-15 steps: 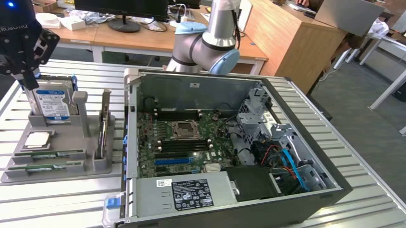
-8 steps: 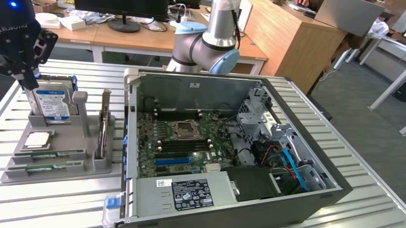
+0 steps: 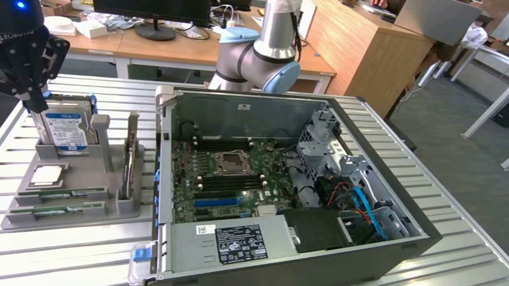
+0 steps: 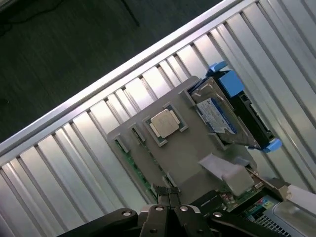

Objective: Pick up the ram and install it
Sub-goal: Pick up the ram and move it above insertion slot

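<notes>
You are at the very start of the pick-up step: the ram (image 3: 61, 193) has not been lifted. Two green sticks stand on edge in their own recesses at the near end of the grey holder (image 3: 111, 205), one just beside the other, on the exterior view's left and well apart from the open computer case (image 3: 238, 98). Your gripper (image 3: 36, 101) hangs above the same end of that holder, away from the upright hard drive (image 3: 68, 128), with its fingers pressed together and nothing between them. In the wrist view the closed fingertips (image 4: 168, 196) sit over the holder's edge, with the silver processor (image 4: 164, 123) in its square pocket beyond them. As I judge it, the pick calls for three things from you: bring the gripper along until it stands over one stick; spread the fingers wide enough to take the board across its thin faces; and line them up with the stick's long axis, because the recess walls leave little room on either side. Inside the case, the motherboard (image 3: 230, 173) lies exposed, and no green stick shows on it.
</notes>
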Robot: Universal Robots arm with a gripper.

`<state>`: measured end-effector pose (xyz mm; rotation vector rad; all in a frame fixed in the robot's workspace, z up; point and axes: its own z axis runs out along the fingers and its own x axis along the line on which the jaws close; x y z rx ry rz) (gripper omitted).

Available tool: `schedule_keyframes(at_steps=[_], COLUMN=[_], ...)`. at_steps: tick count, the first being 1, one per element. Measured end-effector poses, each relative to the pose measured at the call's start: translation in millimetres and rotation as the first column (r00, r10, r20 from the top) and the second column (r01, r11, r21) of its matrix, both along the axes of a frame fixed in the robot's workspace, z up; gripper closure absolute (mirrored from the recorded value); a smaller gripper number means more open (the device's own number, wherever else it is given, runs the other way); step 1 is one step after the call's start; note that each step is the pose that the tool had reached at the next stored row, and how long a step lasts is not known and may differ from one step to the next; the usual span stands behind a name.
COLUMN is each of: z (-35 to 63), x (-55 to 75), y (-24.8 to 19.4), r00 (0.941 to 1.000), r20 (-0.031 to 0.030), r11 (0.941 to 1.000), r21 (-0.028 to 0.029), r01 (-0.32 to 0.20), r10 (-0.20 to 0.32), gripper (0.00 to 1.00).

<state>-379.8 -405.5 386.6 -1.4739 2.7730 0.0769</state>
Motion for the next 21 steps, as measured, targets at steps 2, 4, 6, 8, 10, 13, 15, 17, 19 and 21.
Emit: schedule_keyframes(at_steps=[2,4,6,8,10,13,15,17,19,21], z=[0.0,0.0,0.0,0.0,0.0,0.0,0.0,0.0,0.0,0.0], x=[0.0,0.0,0.0,0.0,0.0,0.0,0.0,0.0,0.0,0.0], y=[0.0,0.0,0.0,0.0,0.0,0.0,0.0,0.0,0.0,0.0], r00=[0.9997,0.9989,0.9975,0.9956,0.9934,0.9893,0.986,0.9822,0.978,0.9732], r20=[0.0,0.0,0.0,0.0,0.0,0.0,0.0,0.0,0.0,0.0], r11=[0.9997,0.9989,0.9975,0.9956,0.9934,0.9893,0.986,0.9822,0.978,0.9732], r21=[0.0,0.0,0.0,0.0,0.0,0.0,0.0,0.0,0.0,0.0], r01=[-0.024,-0.047,-0.07,-0.093,-0.115,-0.146,-0.167,-0.188,-0.209,-0.23], r10=[0.024,0.047,0.07,0.093,0.115,0.146,0.167,0.188,0.209,0.23], gripper=[0.9,0.9,0.9,0.9,0.9,0.9,0.9,0.9,0.9,0.9])
